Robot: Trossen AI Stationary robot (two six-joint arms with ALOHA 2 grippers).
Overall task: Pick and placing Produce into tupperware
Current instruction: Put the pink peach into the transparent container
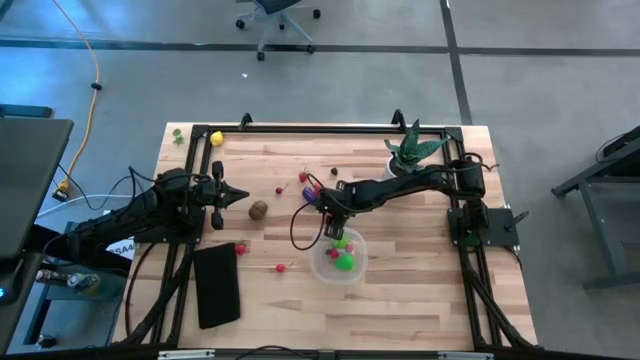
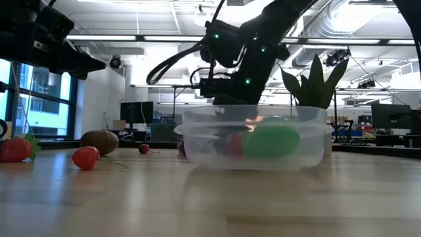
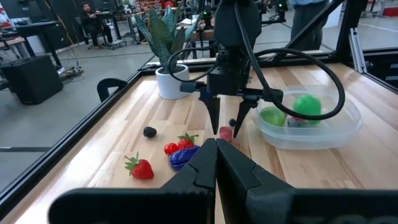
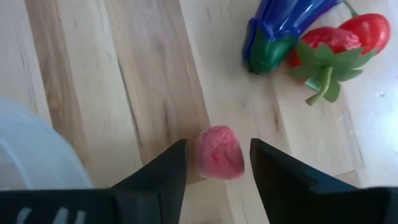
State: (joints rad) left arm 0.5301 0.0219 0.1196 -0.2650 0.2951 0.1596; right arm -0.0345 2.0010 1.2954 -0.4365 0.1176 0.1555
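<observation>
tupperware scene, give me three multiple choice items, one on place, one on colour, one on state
1. Where is the right gripper?
A. over a small red piece beside the tupperware
B. inside the plant pot
C. on the black rectangle

2. What colour is the largest piece in the tupperware?
A. yellow
B. bright green
C. brown

3. How are the left gripper's fingers?
A. wide open
B. shut, holding nothing
C. shut on a strawberry

Answers: 1 A, its open fingers straddle the red piece on the wood. 2 B, the green ball shows through the wall. 3 B, the tips meet with nothing between.
</observation>
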